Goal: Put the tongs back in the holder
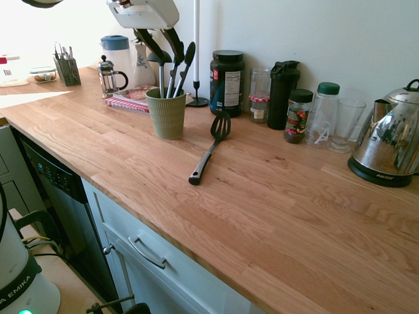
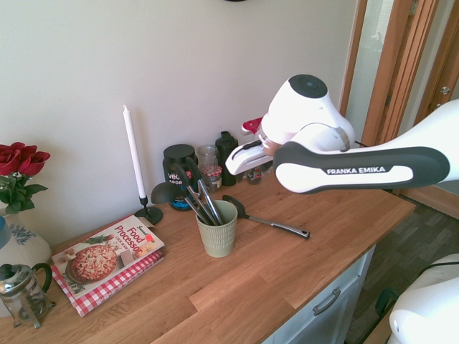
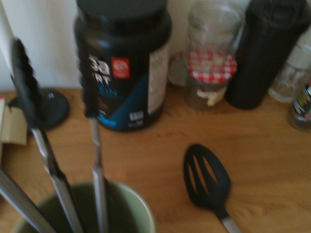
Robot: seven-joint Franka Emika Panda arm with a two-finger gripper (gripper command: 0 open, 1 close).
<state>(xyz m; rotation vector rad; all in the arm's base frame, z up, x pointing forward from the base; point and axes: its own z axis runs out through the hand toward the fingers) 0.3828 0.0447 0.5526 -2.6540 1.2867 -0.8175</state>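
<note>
Tongs (image 1: 171, 62) stand tips-up in the green ribbed holder (image 1: 166, 114), leaning. Gripper (image 1: 160, 31) just above them, fingers apart, holding nothing. Risk: a finger snagging the tips could tip the holder

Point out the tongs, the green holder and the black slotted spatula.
tongs (image 1: 162, 55): first exterior view, on a black tip above the pot.
holder (image 1: 167, 116): first exterior view, on its ribbed side.
slotted spatula (image 1: 220, 127): first exterior view, on its slotted head.
</note>
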